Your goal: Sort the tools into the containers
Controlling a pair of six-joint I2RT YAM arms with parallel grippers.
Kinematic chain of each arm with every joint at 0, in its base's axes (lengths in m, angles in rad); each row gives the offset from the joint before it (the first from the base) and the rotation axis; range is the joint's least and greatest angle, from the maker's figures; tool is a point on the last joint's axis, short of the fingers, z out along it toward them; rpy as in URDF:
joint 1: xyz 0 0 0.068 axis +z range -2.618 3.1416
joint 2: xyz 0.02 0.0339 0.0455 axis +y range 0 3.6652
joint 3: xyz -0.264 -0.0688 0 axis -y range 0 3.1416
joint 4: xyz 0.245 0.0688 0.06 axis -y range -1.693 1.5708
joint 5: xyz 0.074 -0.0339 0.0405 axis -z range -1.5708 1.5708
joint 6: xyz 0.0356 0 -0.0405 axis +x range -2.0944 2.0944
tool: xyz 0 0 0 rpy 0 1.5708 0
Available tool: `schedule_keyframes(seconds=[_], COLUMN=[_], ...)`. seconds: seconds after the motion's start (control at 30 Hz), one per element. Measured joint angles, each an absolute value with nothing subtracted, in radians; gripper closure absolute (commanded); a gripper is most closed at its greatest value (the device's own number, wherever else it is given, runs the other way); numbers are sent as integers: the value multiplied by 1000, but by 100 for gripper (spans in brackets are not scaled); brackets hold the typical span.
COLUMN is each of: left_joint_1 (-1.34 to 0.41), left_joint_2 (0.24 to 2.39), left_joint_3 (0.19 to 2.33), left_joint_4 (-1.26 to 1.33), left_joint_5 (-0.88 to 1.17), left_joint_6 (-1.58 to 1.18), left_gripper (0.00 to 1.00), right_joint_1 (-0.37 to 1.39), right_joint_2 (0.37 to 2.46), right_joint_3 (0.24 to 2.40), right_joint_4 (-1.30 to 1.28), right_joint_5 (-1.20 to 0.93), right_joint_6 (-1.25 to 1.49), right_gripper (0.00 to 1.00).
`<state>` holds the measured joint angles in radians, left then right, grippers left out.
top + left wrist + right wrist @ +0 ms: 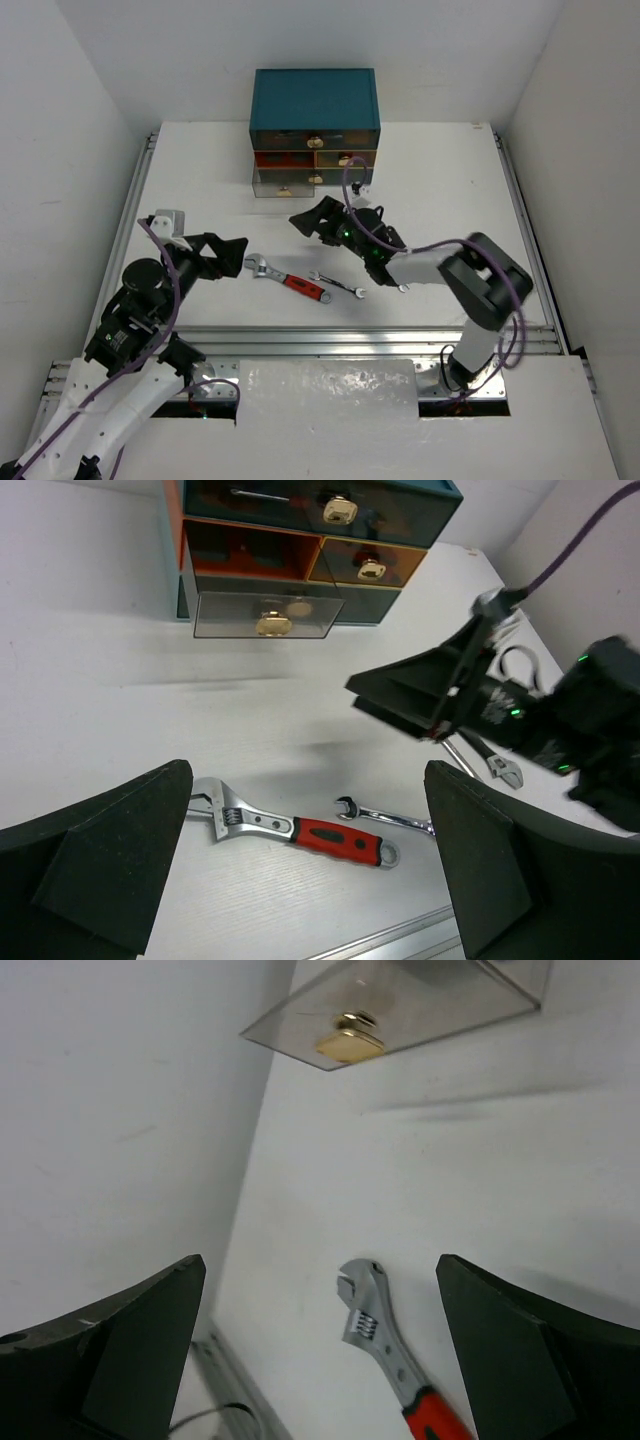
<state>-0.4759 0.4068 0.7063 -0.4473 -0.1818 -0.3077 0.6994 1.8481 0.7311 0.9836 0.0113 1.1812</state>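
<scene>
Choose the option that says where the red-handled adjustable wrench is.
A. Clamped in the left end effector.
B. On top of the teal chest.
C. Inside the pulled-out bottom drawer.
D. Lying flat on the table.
D: the red-handled adjustable wrench lies flat on the table, out in front of the teal chest, with nothing gripping it.

The white table [200, 190] is carrying a teal chest [314, 95] at the back, with a red-handled wrench [288, 280] and a silver spanner [337, 285] lying near the front.
</scene>
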Motion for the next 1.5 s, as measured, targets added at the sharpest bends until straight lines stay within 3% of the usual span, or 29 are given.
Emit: schedule_keyframes(seconds=[0.2,0.33,0.43,0.57,0.7,1.1,1.3,1.37,1.5], left_joint_1=[-476,-476,-476,-476,-476,-476,-476,-476,-476], left_joint_2=[412,416,420,424,438,446,447,447,447], left_joint_3=[706,706,706,706,706,706,706,706,706], left_joint_4=[-450,-452,-453,-452,-453,-453,-453,-453,-453], left_joint_5=[-194,-199,-202,-203,-203,-204,-204,-204,-204], left_joint_6=[-308,-308,-308,-308,-309,-311,-311,-311,-311], left_gripper=[0,0,0,0,0,0,0,0,0], right_joint_1=[702,690,631,472,366,369,369,369,376], right_joint_2=[1483,1384,1379,1377,1408,1728,1775,1776,1777], right_joint_3=[759,806,826,826,838,968,971,971,971], right_joint_4=[453,112,-75,-253,-332,-397,-411,-413,-413], right_joint_5=[50,136,161,145,105,35,24,17,16], right_joint_6=[739,512,418,316,234,138,133,131,131], right_gripper=[1,5,11,31,38,59,76,91,97])
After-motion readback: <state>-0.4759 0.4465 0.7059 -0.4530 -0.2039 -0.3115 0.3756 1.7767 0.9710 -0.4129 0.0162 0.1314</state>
